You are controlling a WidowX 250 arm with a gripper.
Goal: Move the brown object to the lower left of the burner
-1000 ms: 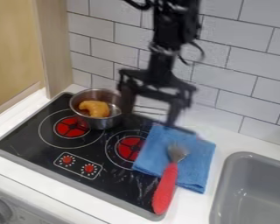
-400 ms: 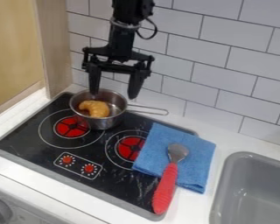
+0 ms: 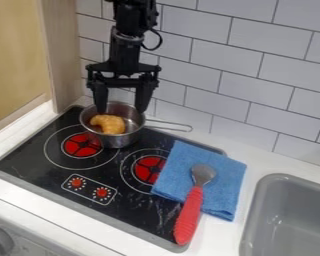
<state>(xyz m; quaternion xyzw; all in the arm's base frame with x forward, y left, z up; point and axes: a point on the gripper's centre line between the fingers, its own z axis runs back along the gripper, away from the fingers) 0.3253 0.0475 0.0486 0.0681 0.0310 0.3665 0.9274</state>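
Croissant (image 3: 109, 124) lies lengthwise, slanting lower right, in pot (image 3: 116, 142).

A golden-brown toy croissant (image 3: 109, 123), plump and curved, lies inside a round metal pot (image 3: 116, 142), whole and toward the pot's left side as the camera sees it. The pot stands upright at the back of a black stovetop (image 3: 29, 160), just beside the red center of the left burner (image 3: 81, 145). That burner, flat and round, is ringed by thin pale circles, as is the right burner (image 3: 149, 169), partly under a blue cloth (image 3: 223, 185).
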